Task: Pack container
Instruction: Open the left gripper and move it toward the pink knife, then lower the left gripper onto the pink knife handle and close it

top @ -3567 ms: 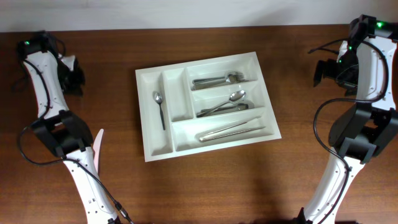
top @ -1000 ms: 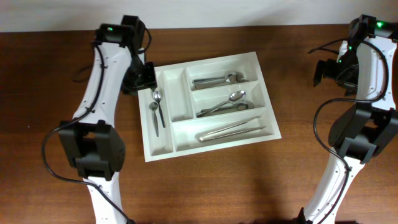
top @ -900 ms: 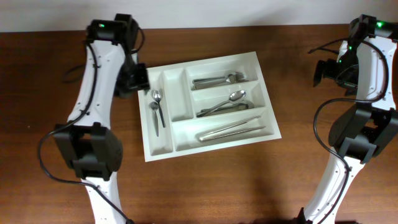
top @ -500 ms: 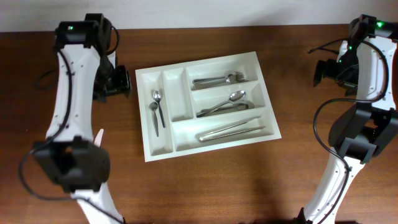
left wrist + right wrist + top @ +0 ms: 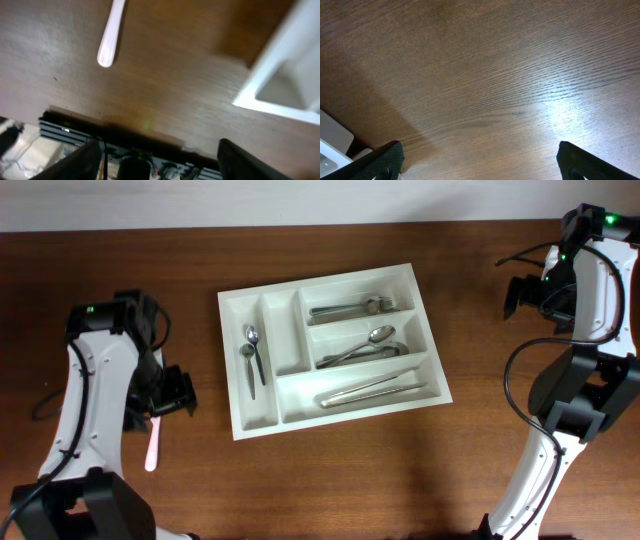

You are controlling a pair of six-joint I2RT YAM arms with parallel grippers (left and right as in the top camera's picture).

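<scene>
pale pink plastic utensil (image 5: 153, 444) lies flat on the table (image 5: 400, 480) near the left edge, nearest of all items, long axis running near to far. left gripper (image 5: 172, 392) hangs over its far end. in the wrist view the fingers (image 5: 89, 156) stand wide apart, with nothing between them; the utensil lies clear of them.

the container (image 5: 286, 335), a white five-compartment cutlery tray, sits at mid-table, closer to the far edge, turned slightly off square. contents:
- near long compartment: long utensils (image 5: 375, 388), type cannot be told.
- middle long compartment: spoons (image 5: 365, 343).
- far long compartment: forks (image 5: 350, 307).
- leftmost narrow compartment: two small spoons (image 5: 252, 355).
- the other narrow compartment holds nothing.

right gripper (image 5: 520, 295) hangs near the far right corner, well apart from the container. its fingers (image 5: 387, 155) are spread wide over bare wood, gripping nothing.
</scene>
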